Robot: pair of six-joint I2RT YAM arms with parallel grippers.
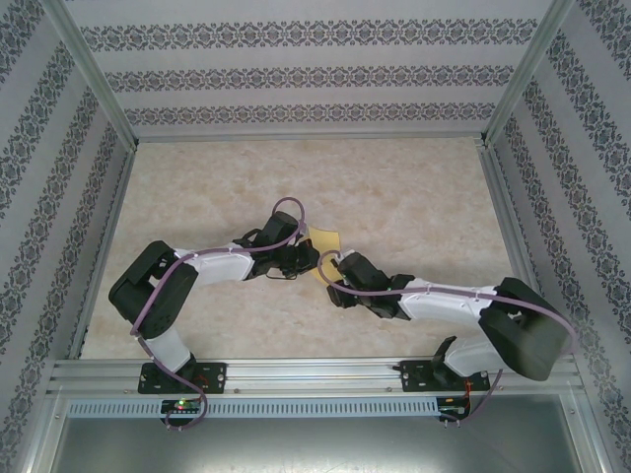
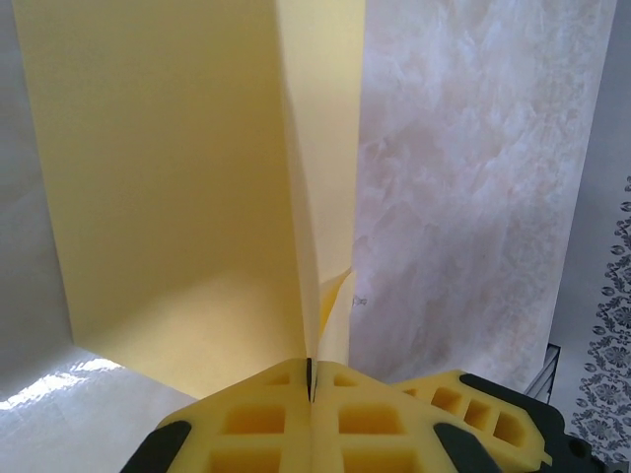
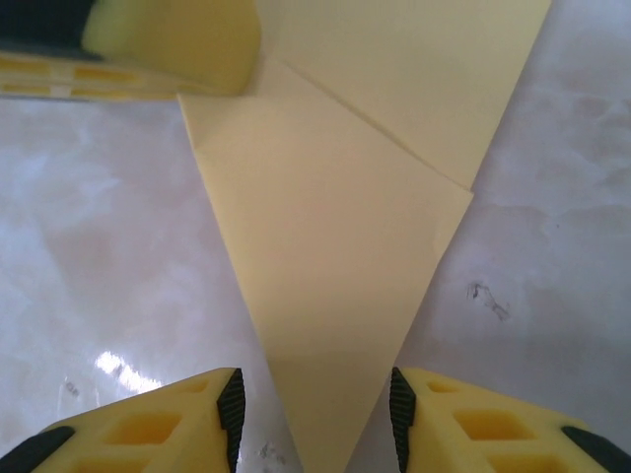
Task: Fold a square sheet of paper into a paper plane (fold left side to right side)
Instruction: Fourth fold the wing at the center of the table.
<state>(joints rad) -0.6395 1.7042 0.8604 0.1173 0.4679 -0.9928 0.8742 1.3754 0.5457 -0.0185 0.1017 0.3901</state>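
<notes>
Paper plane mid-counter, between arms: pointed dart, diagonal folds in, layers not yet pressed flat. Left claw clamped on its folded edge; right claw wide, straddling tip. Likely late stage, final creasing left

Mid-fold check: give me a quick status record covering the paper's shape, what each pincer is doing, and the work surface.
paper: yellow sheet, folded to a point, diagonal flap edge visible
paper location: on the table, near its middle, between the two pincers
left pincer: shut on the sheet's folded edge
right pincer: open, one finger on each side of the pointed tip, not gripping it
surface: pale marbled tabletop
</notes>
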